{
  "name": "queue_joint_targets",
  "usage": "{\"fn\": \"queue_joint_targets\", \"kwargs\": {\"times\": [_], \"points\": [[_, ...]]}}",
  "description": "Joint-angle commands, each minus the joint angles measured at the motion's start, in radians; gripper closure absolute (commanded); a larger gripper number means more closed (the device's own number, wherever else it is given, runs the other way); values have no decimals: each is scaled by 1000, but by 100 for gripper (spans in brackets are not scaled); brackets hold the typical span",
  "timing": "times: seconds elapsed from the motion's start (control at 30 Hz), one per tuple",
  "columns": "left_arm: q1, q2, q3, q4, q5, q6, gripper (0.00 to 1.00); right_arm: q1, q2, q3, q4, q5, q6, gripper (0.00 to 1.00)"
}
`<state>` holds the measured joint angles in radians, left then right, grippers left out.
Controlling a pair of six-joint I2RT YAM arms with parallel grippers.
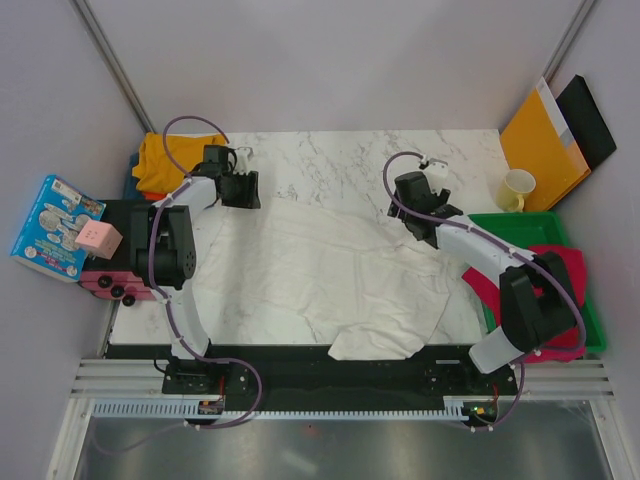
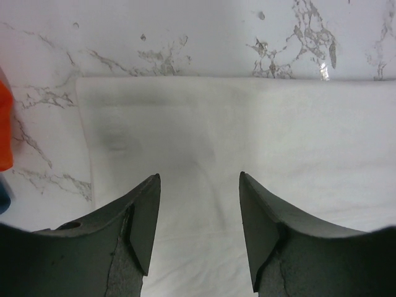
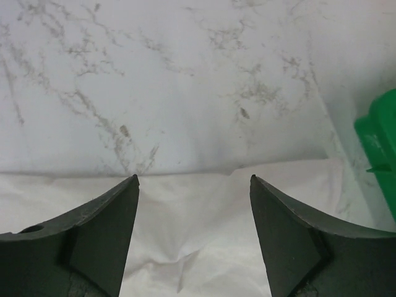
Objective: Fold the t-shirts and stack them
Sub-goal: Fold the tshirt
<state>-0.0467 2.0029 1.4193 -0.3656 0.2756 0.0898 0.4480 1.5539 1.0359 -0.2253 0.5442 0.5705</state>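
White t-shirt [image 1: 330,270] lies spread and wrinkled across the marble table [image 1: 330,160].

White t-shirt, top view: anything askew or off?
Yes. The white t-shirt lies rumpled rather than flat, and its near right corner laps over the front edge of the marble table onto the black strip. Also, a crimson-pink shirt spills over the left rim of the green tray.

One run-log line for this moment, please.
white t-shirt: spread out | left gripper: open, over its far edge | right gripper: open, over its far edge
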Motion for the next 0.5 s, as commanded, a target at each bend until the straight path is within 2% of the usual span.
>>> {"fn": "queue_joint_targets", "kwargs": {"times": [0.0, 0.3, 0.47], "points": [[-12, 10, 46, 1, 37, -24, 40, -63, 32, -25, -59, 13, 5, 22], [-13, 11, 10, -1, 59, -16, 43, -77, -118, -172, -71, -23, 78, 26], [-19, 23, 18, -1, 63, -24, 43, -77, -121, -212, -88, -33, 100, 26]]}}
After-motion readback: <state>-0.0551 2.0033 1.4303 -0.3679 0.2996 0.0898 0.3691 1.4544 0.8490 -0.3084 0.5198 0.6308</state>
